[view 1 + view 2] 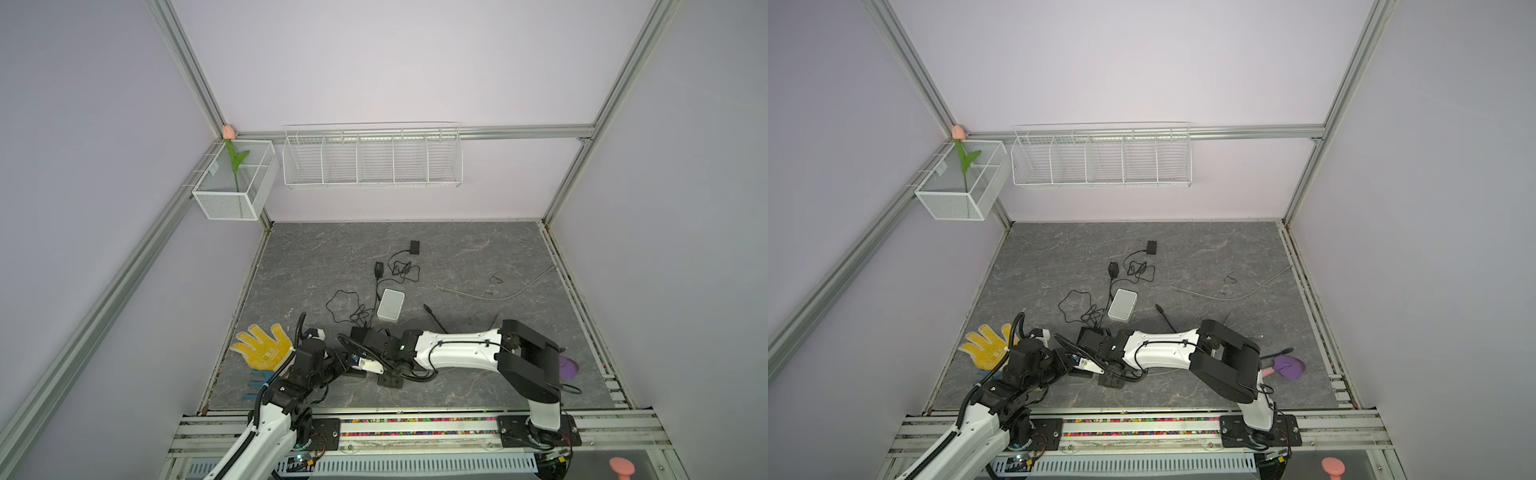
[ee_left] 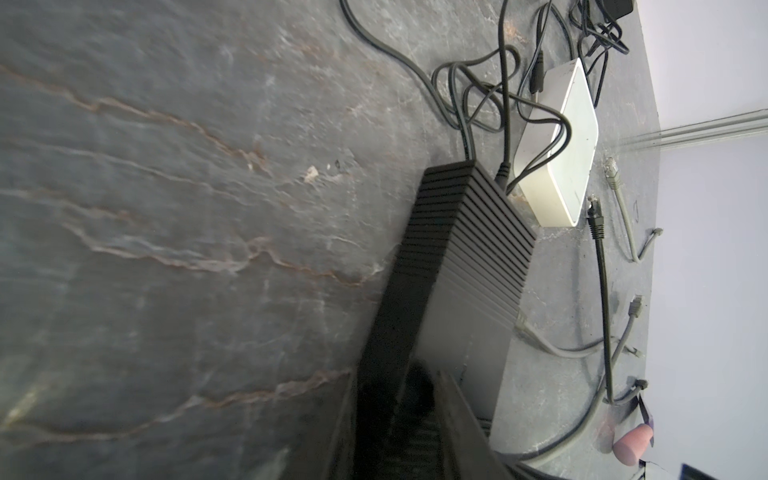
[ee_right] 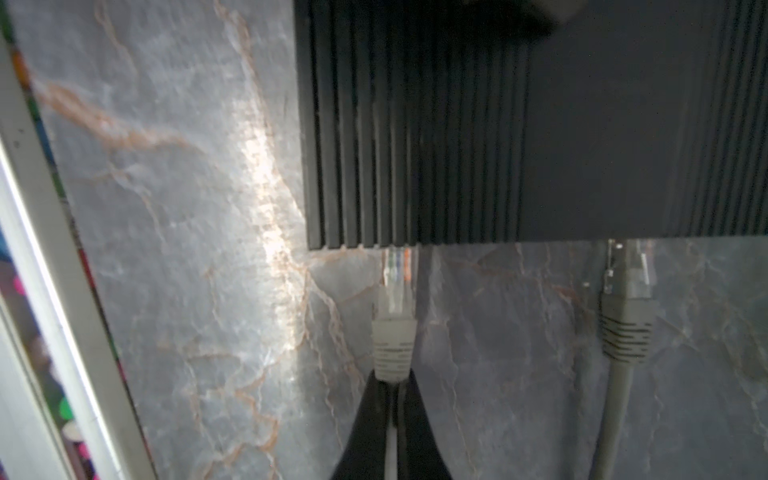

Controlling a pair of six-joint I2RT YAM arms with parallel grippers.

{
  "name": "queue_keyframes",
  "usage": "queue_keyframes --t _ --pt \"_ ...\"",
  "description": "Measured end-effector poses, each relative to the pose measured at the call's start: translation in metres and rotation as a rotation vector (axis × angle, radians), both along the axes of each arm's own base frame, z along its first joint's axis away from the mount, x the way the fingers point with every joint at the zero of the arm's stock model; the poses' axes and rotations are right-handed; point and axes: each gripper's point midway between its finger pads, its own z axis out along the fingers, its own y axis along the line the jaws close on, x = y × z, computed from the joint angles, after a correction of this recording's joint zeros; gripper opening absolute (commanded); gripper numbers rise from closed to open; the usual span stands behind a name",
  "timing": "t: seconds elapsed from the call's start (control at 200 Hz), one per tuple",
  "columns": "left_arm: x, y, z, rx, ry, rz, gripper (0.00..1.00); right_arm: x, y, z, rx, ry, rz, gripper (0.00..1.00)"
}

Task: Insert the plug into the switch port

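Plug [image 3: 397,274]: grey cable end, clear tip at the port edge of black switch [image 3: 540,124], not judged seated. Right pincer [image 3: 392,382] clamped on its rubber boot. Judged light, tip brittle, cable limp; hold the boot, push straight. Left pincer [image 2: 415,395] appears clamped on the switch, which lies at 7 o'clock of white box [image 1: 390,305] on counter [image 1: 478,257].

On my table [image 1: 478,257] I count one black switch [image 2: 469,232], one white box [image 1: 390,304], two black adapters [image 1: 414,247] toward twelve o'clock from it, several cable plugs, grey and black, one yellow glove [image 1: 262,347], one purple scoop [image 1: 1289,368], two white baskets [image 1: 372,160], one tulip [image 1: 228,132]
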Motion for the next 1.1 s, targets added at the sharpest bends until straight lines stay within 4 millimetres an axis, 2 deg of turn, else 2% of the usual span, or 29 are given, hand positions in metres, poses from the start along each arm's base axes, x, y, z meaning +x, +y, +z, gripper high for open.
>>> queue_keyframes --t 0.47,0.86,1.1 --pt "-0.001 -0.004 0.004 -0.021 -0.011 -0.014 0.3 -0.008 0.003 0.001 0.018 0.049 0.006 0.06" --pt "0.003 -0.005 0.01 -0.039 -0.046 -0.007 0.29 0.003 0.003 0.007 0.049 0.128 -0.091 0.07" --pt "0.006 -0.004 0.017 -0.054 -0.079 0.007 0.27 0.001 0.008 0.008 0.072 0.199 -0.132 0.06"
